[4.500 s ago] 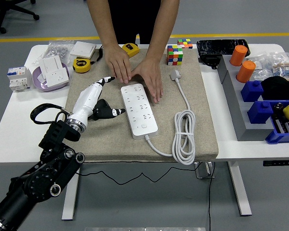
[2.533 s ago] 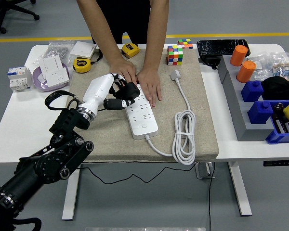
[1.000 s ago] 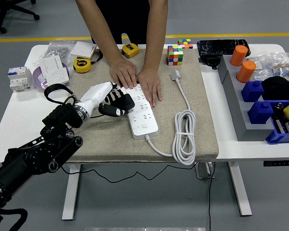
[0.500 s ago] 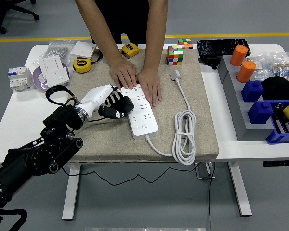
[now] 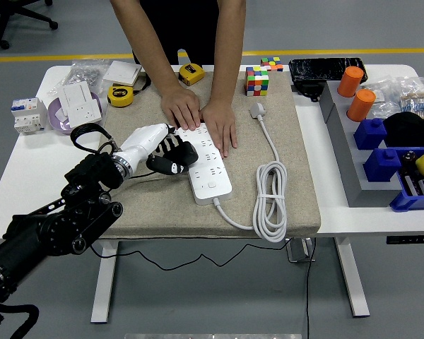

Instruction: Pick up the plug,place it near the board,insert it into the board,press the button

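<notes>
A white power strip (image 5: pixel 209 167) lies on the beige mat (image 5: pixel 148 205), its button end nearest me. A person across the table presses both hands (image 5: pixel 219 126) flat on the strip's far end. My left hand (image 5: pixel 171 153), white-shelled with black fingers, hovers at the strip's left edge near its middle. Its fingers are curled around a small black plug (image 5: pixel 186 151) that touches or nearly touches the strip's side. The strip's own white cable (image 5: pixel 270 205) lies coiled on the right, and its white plug (image 5: pixel 258 110) rests on the mat. My right arm is out of view.
Two yellow tape measures (image 5: pixel 119 95) and a colour cube (image 5: pixel 256 80) sit at the mat's far edge. A purple bowl holding a wall socket (image 5: pixel 72 107) is at far left. A grey box (image 5: pixel 353 152), orange cylinders (image 5: pixel 360 104) and blue bins (image 5: pixel 403 169) stand on the right.
Over the last seconds my left hand closed and came down at the strip's left side with the black plug. In the last half second it barely moved.
</notes>
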Controlling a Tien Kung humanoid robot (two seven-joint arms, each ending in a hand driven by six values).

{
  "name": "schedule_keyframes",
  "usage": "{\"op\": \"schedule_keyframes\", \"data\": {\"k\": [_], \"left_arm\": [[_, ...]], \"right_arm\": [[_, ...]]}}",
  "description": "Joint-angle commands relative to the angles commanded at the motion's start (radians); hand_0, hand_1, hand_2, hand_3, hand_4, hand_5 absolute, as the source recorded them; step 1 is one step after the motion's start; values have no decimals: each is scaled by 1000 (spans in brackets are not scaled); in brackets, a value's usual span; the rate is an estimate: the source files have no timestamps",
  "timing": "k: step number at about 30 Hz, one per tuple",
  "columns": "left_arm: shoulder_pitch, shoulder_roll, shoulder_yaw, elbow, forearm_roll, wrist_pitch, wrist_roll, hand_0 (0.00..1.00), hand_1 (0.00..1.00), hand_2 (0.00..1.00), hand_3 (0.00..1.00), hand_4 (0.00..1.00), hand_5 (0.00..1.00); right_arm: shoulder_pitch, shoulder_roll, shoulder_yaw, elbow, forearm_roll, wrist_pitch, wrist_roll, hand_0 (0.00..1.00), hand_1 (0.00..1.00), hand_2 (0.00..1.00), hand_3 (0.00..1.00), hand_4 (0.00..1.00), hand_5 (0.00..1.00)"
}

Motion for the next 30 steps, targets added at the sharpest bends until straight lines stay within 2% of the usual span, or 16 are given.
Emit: {"op": "schedule_keyframes", "data": {"k": [30], "left_arm": [[-2,5,28,9,48,-1,3,413,499,421,468,607,84]], "right_arm": [[-4,-1,-7,0,8,-1,2,792,805,801,855,998,998]]}}
